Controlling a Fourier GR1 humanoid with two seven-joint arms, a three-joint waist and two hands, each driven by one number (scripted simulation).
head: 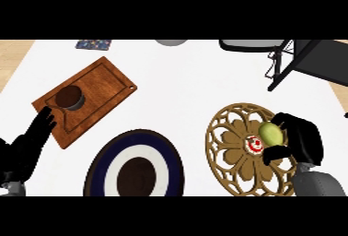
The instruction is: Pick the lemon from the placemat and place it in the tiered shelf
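A yellow-green lemon (269,133) lies on the right part of a round, gold openwork placemat (234,147). My right hand (302,138) is curled round the lemon from the right, with the thumb below it and fingers above. The black tiered shelf (299,57) stands at the far right corner of the white counter. Near the left edge my left hand (31,140) rests open, its fingers pointing up toward the wooden board.
A wooden cutting board (102,92) with a small dark cup (70,97) lies at the left. A navy and white plate (135,168) sits at the front centre. A patterned item (93,44) and a grey bowl (171,42) are at the far edge.
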